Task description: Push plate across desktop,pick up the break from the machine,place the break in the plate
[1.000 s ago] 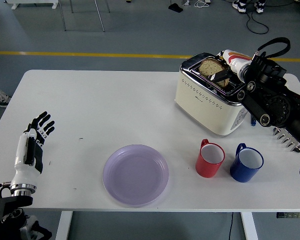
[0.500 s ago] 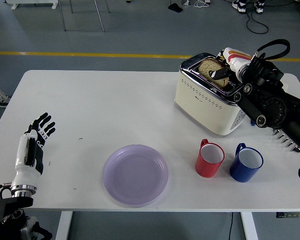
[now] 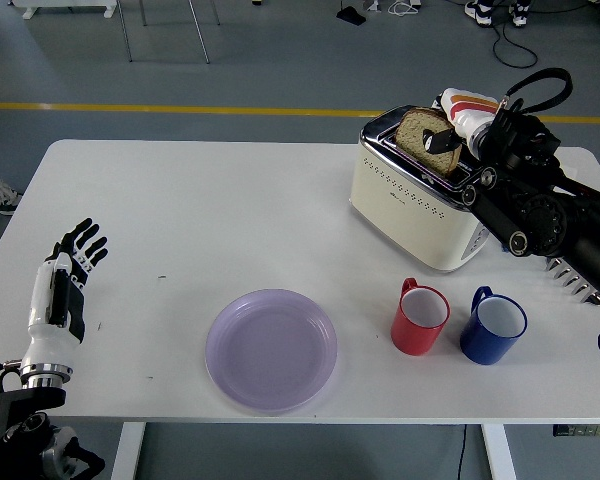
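Since a second earlier, the bread point(image 3: 420, 132) had risen higher out of the toaster point(image 3: 420, 205), apparently pinched by the right robot hand point(image 3: 448, 140). Well apart, the purple plate point(image 3: 271, 349) sat near the worktop's point(image 3: 210, 210) front edge. The left robot hand point(image 3: 68, 270) rested spread, empty.

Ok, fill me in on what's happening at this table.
The right hand is gripping the bread slice and drawing it up out of the cream toaster. The purple plate sits empty near the table's front edge, with a red mug and a blue mug beside it. The left hand rests open at the left.
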Robot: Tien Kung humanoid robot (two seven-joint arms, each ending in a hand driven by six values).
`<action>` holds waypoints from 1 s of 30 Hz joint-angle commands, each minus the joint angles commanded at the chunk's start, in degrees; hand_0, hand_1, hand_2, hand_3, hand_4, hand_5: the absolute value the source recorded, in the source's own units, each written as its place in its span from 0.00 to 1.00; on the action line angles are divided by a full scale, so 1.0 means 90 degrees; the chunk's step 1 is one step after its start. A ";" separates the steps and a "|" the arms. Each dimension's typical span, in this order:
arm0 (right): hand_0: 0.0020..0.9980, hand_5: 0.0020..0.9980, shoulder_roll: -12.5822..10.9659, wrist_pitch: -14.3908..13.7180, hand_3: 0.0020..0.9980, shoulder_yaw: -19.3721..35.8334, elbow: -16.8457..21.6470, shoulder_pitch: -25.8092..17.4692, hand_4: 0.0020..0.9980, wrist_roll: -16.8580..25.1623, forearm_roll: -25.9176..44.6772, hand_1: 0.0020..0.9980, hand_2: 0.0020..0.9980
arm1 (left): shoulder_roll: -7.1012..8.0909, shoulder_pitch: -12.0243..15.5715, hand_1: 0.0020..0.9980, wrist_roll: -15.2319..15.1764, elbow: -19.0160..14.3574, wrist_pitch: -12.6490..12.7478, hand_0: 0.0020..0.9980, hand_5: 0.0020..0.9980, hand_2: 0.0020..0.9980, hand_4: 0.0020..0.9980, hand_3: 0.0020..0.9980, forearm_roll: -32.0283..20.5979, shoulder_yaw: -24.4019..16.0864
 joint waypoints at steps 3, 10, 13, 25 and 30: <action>0.25 0.00 -0.0121 -0.0010 0.47 0.0172 0.0275 -0.0009 0.27 -0.0067 -0.0392 0.30 0.38 | 0.0017 0.0007 0.81 0.0003 -0.0006 -0.0001 0.80 1.00 0.88 0.52 0.82 0.0005 -0.0006; 0.21 0.00 -0.0578 -0.0153 0.46 0.1077 0.1464 -0.0007 0.26 -0.0292 -0.1611 0.28 0.36 | 0.0023 0.0016 0.81 0.0005 -0.0031 -0.0008 0.80 1.00 0.88 0.52 0.82 0.0036 -0.0041; 0.21 0.00 -0.0757 -0.0252 0.46 0.1429 0.2081 -0.0001 0.26 -0.0356 -0.2057 0.28 0.36 | 0.0015 0.0019 0.81 0.0002 -0.0035 -0.0008 0.80 1.00 0.88 0.52 0.82 0.0042 -0.0062; 0.15 0.00 -0.1483 0.0312 0.44 0.1669 0.4493 -0.0362 0.27 -0.0339 -0.0690 0.23 0.33 | 0.0065 -0.0094 0.81 0.0019 -0.0051 -0.0021 0.80 0.99 0.88 0.52 0.82 0.0039 -0.0048; 0.13 0.00 -0.1827 0.1252 0.44 0.1271 0.5301 -0.0671 0.26 -0.0219 0.0634 0.22 0.32 | 0.0038 -0.0124 0.81 0.0020 -0.0052 -0.0020 0.80 0.99 0.88 0.52 0.82 0.0060 -0.0080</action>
